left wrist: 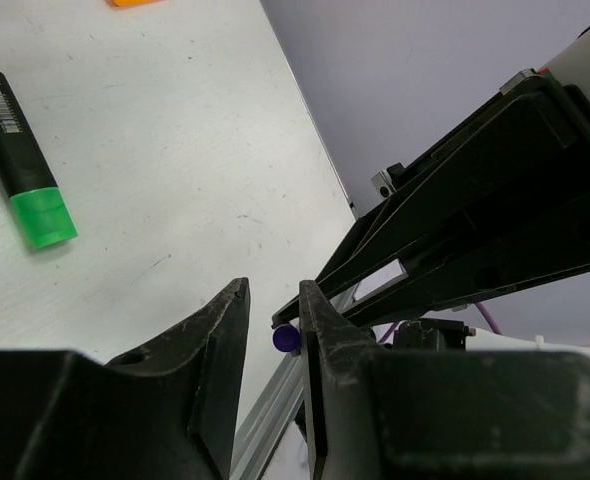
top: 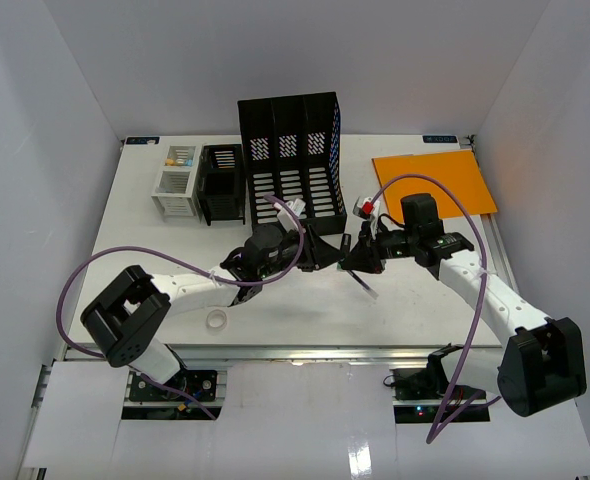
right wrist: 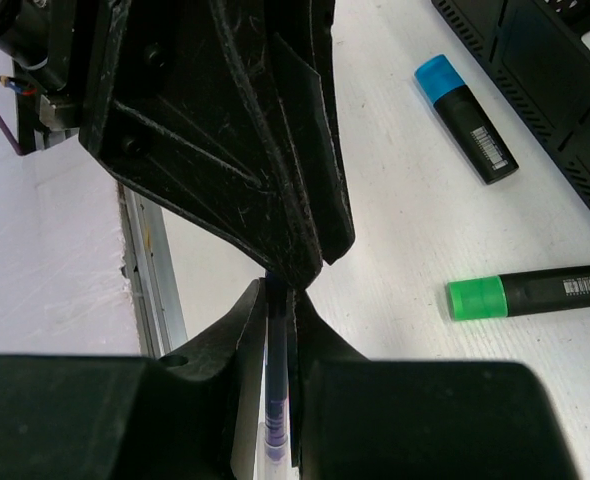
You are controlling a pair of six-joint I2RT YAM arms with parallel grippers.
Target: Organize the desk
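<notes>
The white desk (top: 165,250) carries both arms, which meet at its middle. My right gripper (top: 355,258) (right wrist: 280,290) is shut on a clear pen with blue ink (right wrist: 278,410). The pen's tail (top: 368,287) sticks out toward the front edge. My left gripper (top: 325,254) (left wrist: 272,297) faces it tip to tip, jaws apart. The pen's blue end (left wrist: 286,339) shows by the left gripper's right-hand finger (left wrist: 320,330), with a gap on its other side. A green highlighter (left wrist: 30,190) (right wrist: 535,292) and a blue one (right wrist: 467,105) lie on the desk.
A black three-slot file rack (top: 292,160) stands at the back. Left of it are a black organiser (top: 221,185) and a white drawer unit (top: 178,183). An orange folder (top: 437,180) lies back right. A tape roll (top: 216,320) lies front left.
</notes>
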